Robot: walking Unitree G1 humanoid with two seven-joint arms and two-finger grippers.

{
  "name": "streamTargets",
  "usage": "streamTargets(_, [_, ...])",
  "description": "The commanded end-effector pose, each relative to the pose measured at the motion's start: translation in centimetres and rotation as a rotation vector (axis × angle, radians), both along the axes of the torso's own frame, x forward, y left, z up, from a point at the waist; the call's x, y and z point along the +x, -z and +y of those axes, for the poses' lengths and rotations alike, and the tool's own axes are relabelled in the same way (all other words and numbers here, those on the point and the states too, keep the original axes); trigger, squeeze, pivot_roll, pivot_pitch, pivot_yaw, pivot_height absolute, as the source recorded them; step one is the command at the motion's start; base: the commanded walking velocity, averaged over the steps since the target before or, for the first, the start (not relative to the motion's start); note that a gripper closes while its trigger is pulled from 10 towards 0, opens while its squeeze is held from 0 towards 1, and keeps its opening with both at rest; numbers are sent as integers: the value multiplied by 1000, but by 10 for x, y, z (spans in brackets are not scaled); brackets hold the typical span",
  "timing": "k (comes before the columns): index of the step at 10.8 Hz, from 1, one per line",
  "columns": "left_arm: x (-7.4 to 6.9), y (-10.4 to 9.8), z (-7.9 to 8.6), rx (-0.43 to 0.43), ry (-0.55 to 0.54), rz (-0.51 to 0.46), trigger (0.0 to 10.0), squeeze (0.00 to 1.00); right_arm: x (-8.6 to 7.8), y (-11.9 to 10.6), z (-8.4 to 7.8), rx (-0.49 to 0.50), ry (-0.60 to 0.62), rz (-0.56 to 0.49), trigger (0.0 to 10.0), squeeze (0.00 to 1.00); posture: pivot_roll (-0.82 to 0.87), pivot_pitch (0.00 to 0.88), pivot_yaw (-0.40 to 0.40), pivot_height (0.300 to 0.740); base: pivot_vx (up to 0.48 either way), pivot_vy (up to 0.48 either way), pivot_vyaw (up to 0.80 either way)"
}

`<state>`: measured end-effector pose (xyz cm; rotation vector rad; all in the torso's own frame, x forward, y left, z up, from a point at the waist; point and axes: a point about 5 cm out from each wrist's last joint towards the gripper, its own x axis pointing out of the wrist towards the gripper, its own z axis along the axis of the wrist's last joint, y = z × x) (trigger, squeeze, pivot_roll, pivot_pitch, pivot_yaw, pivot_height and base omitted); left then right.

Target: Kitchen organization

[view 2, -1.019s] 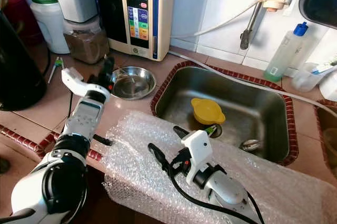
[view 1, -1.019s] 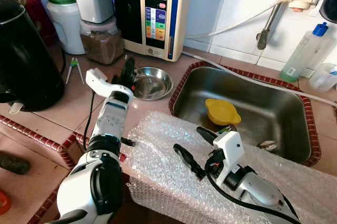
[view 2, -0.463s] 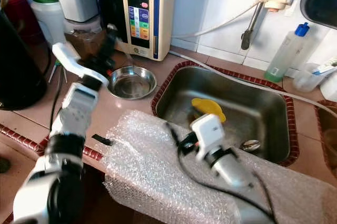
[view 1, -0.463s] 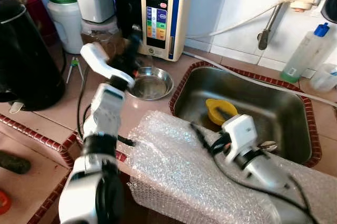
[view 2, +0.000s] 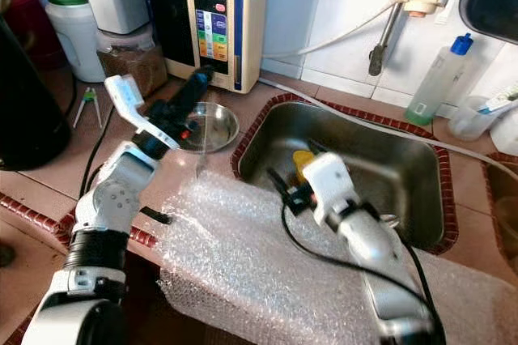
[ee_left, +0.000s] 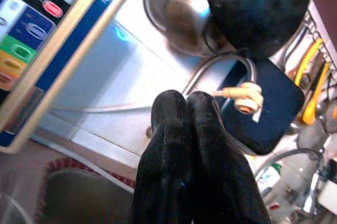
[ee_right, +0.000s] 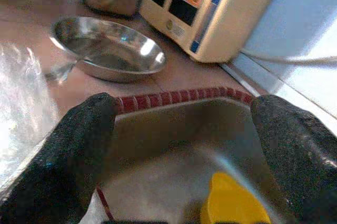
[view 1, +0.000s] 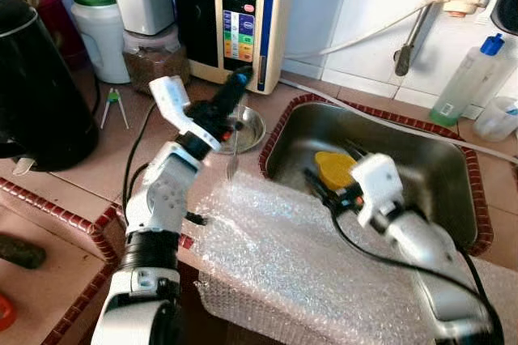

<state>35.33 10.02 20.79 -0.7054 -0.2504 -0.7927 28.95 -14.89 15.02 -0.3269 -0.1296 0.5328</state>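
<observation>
Left gripper [view 1: 235, 86] has risen above the steel bowl [view 1: 247, 128]

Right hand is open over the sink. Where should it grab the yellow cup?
Take the yellow cup by its raised near rim, coming from above with the right hand. It lies tilted on the sink floor, so one finger probably fits inside.

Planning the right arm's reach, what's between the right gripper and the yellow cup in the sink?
Nothing: the right wrist view shows bare sink between the open right gripper and the yellow cup.
</observation>
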Motion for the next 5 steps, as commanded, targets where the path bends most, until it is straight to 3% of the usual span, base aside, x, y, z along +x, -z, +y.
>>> streamTargets(1, [-3,-4,-6,6,25,-10,0,0,4,0,5,-23,-50,5,10000,0,10,0,-30,740,0,0,0])
streamTargets(3, [-6,-2,-10,17,33,-2,0,0,11,-4,14,-32,-89,-8,10000,0,17,0,-36,740,0,0,0])
streamTargets(5, [-6,1,-8,41,-17,10,0,0,1,3,25,14,-124,23,10000,0,17,0,-35,740,0,0,0])
